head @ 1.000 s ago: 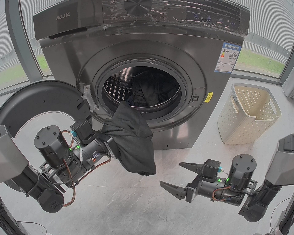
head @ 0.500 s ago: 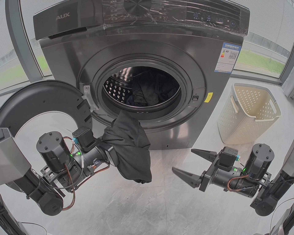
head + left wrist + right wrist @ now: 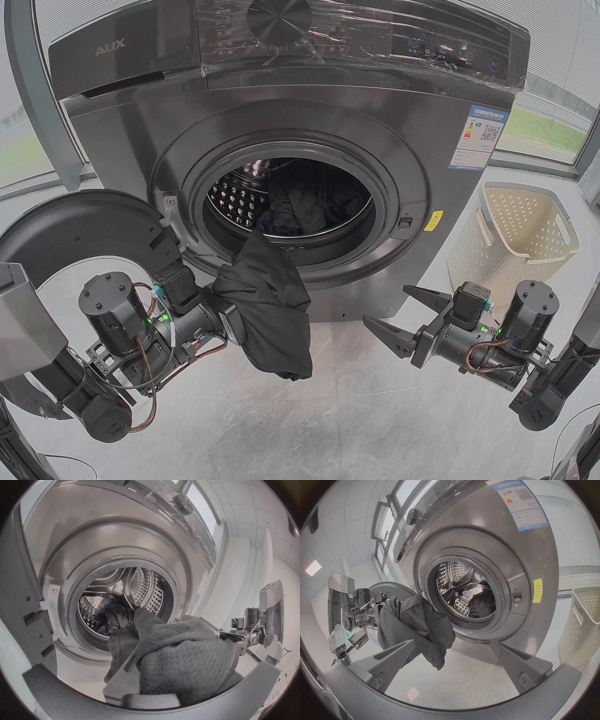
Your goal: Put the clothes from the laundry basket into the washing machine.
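My left gripper [image 3: 232, 320] is shut on a dark grey garment [image 3: 272, 306], which drapes over its fingers and hangs toward the floor. It is held low and left of the washing machine's round opening [image 3: 290, 200], with the garment's [image 3: 184, 658] top corner at the lower lip. More dark clothes [image 3: 306, 200] lie inside the drum. My right gripper [image 3: 386, 304] is open and holds nothing, low at the machine's right front, a little apart from the garment [image 3: 415, 627]. The cream laundry basket [image 3: 525, 237] stands right of the machine; no clothes show in it.
The machine's round door [image 3: 75, 231] is swung open to the left, just behind my left arm. Grey floor [image 3: 350, 412] lies free in front of the machine. Windows run behind it on both sides.
The head camera has shifted, moving the whole picture. My right gripper swung to the right, away from the garment, staying open. My left gripper keeps its hold, dipping slightly.
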### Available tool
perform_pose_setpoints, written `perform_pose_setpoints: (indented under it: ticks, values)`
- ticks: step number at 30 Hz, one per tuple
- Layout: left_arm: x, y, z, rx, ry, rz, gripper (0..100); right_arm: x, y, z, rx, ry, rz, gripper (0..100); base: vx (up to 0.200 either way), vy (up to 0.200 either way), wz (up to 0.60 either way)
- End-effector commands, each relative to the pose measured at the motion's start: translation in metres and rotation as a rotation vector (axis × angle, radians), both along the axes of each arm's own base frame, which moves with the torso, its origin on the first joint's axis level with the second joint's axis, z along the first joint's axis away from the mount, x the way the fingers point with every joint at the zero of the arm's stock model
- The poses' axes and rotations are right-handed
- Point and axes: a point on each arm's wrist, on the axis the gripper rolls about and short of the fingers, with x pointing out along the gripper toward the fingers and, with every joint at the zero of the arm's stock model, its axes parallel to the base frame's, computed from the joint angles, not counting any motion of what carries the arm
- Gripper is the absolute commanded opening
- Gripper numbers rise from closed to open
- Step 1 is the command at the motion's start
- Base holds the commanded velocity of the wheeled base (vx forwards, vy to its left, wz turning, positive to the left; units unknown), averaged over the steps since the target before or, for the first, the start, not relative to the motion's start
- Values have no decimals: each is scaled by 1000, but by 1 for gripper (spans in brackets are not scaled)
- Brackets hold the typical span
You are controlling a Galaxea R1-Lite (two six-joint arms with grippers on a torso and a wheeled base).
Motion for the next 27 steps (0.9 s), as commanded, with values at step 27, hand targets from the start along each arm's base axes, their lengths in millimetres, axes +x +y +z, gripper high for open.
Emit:
perform_pose_setpoints:
  ticks: [27]
  values:
    - [75,-76,-56,-58,41,1,0,-19,19,-6,-19,28,99,100,59,0,0]
